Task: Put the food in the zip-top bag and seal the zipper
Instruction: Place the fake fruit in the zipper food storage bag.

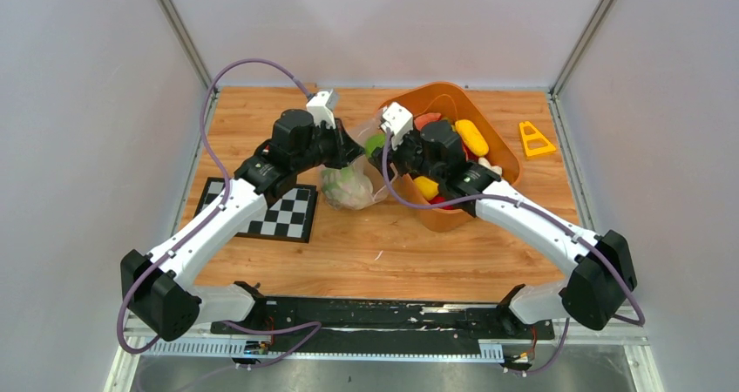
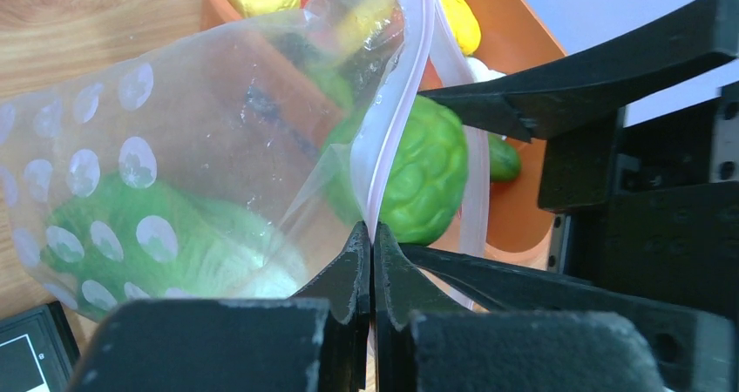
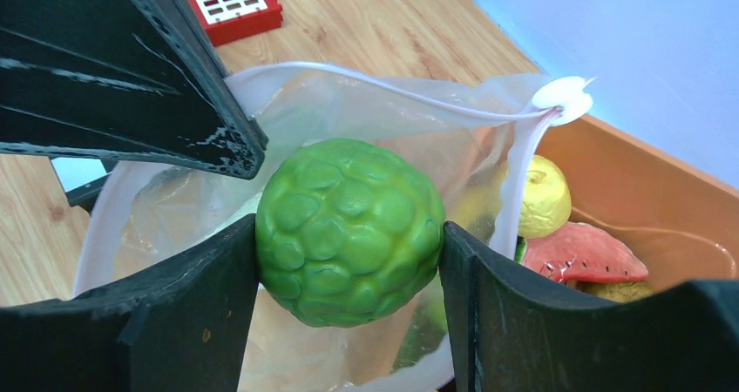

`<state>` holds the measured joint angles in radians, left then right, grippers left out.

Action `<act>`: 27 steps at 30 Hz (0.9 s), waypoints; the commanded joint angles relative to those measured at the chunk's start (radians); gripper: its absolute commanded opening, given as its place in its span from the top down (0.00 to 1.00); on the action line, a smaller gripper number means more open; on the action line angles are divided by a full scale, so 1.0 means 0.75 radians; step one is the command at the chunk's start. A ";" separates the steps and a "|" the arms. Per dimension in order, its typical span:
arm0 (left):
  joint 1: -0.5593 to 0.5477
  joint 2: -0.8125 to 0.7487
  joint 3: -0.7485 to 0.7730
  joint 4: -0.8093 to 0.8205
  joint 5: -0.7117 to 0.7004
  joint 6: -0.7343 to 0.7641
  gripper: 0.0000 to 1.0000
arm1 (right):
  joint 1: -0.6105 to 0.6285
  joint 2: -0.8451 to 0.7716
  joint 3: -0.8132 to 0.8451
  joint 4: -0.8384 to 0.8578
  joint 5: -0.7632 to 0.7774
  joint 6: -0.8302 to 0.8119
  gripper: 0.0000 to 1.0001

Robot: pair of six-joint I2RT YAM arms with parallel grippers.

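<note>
Right pincer (image 3: 349,235) clamps bumpy green fruit (image 3: 349,209) at zip-top bag (image 3: 174,209) (mouth agape); left pincer (image 2: 372,235) pinches the zipper (image 2: 394,122).

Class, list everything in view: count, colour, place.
zip-top bag: one, clear dotted, between arms
zipper: one, pinkish, along bag mouth
bumpy fruit: one, green, in bag mouth
vegetable: one, green-white, inside bag
basket: one, orange, right of bag
toy foods: several, yellow and red, in basket
checkerboard: one, black-white, left of bag
triangle: one, yellow, far right
block: one, red, on table
left gripper: one, black, shut on zipper
right gripper: one, black, gripping bumpy fruit
</note>
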<state>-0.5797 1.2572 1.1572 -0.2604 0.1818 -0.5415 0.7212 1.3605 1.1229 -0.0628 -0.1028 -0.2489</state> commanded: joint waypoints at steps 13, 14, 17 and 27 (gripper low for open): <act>0.005 -0.044 0.022 0.068 -0.031 -0.016 1.00 | -0.052 -0.095 0.030 -0.004 -0.036 0.291 0.14; 0.005 -0.043 0.023 0.066 -0.032 -0.013 1.00 | -0.058 -0.130 0.022 -0.003 -0.047 0.295 0.14; 0.004 -0.044 0.020 0.062 -0.041 -0.010 1.00 | -0.078 -0.238 -0.027 0.032 -0.029 0.292 0.14; 0.005 -0.049 0.014 0.052 -0.040 -0.011 1.00 | -0.448 -0.129 -0.044 -0.168 0.177 0.589 0.20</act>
<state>-0.5797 1.2552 1.1572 -0.2497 0.1558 -0.5476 0.5327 1.1625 1.0603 -0.0597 -0.0071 0.0280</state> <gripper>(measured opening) 0.007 0.816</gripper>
